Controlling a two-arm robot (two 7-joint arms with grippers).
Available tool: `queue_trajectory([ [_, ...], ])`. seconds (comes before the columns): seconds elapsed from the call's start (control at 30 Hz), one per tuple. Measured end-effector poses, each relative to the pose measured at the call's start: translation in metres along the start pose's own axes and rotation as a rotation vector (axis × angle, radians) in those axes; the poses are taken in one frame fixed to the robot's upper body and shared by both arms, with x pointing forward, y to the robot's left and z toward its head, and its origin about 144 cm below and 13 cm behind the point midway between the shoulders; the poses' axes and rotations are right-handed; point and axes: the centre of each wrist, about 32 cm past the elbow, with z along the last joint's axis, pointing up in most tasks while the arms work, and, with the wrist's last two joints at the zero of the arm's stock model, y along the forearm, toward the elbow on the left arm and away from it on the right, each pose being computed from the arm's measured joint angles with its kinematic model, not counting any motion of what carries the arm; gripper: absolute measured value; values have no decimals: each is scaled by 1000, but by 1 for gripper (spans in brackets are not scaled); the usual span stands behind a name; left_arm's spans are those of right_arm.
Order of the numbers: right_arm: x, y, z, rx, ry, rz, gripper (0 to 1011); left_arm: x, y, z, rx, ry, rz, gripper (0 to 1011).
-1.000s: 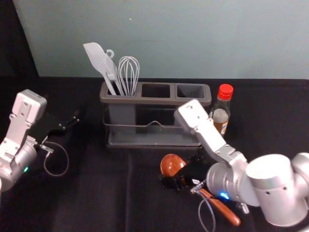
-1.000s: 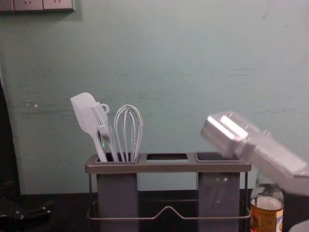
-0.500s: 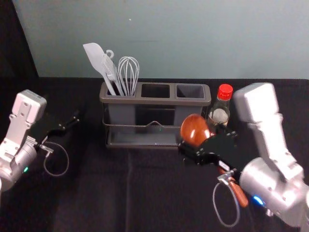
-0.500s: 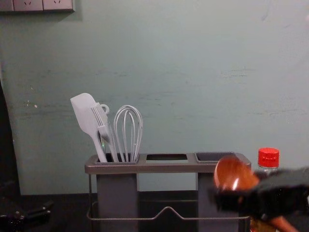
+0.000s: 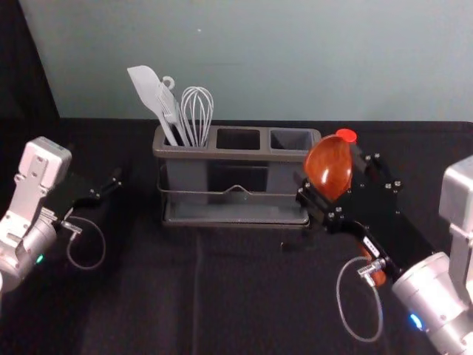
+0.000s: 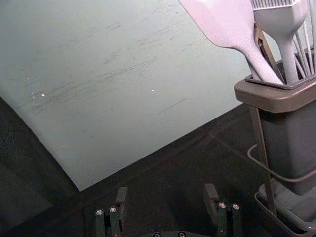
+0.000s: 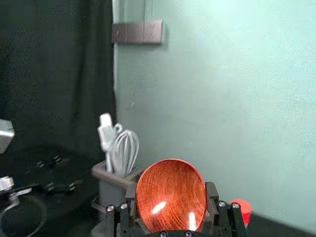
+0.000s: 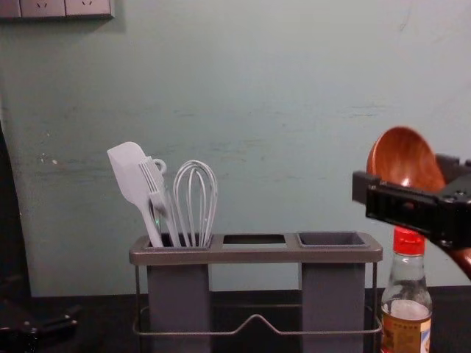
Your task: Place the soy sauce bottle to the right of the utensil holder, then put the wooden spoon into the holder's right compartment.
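The dark tabletop [image 5: 133,303] carries the utensil holder [image 8: 254,254], which stands upright with white utensils [image 8: 132,176] in its left compartment. At the left side of the head view is the parked left end effector [image 6: 166,194], its fingers spread with nothing between them. The right end effector [image 7: 171,192], just beyond the holder's right side, pinches the wooden spoon around its bowl. The soy sauce bottle [image 8: 406,298] stands upright just to the right of the holder, as the task asks. The wooden spoon [image 5: 327,164] is in the air near the bottle's cap [image 8: 408,241], tilted, bowl up and handle down. The step in hand is judged to be the carry to the right compartment [image 8: 335,240], whose mouth is unoccupied. Good practice is to raise the spoon enough for its low end to clear both bottle and rim, shift it leftward, and turn it nearer to vertical above the mouth. The handle [image 5: 379,278] should enter first, lowered slowly, with release only once it is well inside. A low sweep could topple the bottle; a slanted entry could catch the rim.
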Motion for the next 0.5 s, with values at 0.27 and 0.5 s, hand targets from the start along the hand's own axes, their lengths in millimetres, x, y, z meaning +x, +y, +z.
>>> queue_trajectory([
  [0.27, -3, 4, -6, 16, -22, -16, 838, 0, 0, 0, 0, 0, 0, 1000],
  [0.5, -2, 4, -6, 5, -17, -16, 838, 0, 0, 0, 0, 0, 0, 1000],
])
